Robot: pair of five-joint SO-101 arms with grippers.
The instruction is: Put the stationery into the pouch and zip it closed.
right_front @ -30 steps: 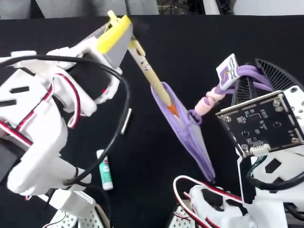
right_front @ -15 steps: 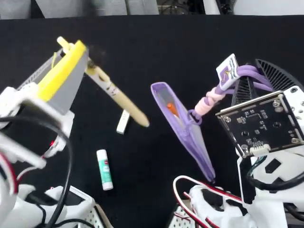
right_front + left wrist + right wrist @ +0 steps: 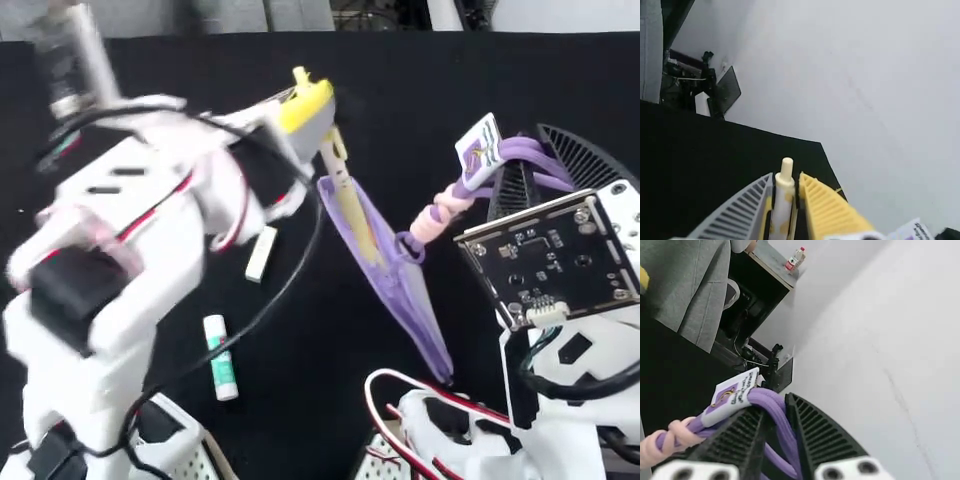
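A: Left side?
B: The left gripper (image 3: 312, 110) is clenching the cream pen (image 3: 350, 205) near its upper end. In the left wrist view the pen's top is poking out between the grey and yellow fingers (image 3: 820, 200).
A: Where is the pen sitting?
B: It is slanting down, with its lower part lying inside the open mouth of the purple pouch (image 3: 405, 295).
A: Right side?
B: The right gripper (image 3: 777, 410) is clamping the pouch's purple cord (image 3: 767, 402), just beside the paper tag (image 3: 480, 145). The pouch is hanging from that cord above the black table (image 3: 420, 90).
A: Loose items?
B: A glue stick (image 3: 221, 358) and a white eraser (image 3: 260, 254) are lying on the table beside the left arm, apart from the pouch.
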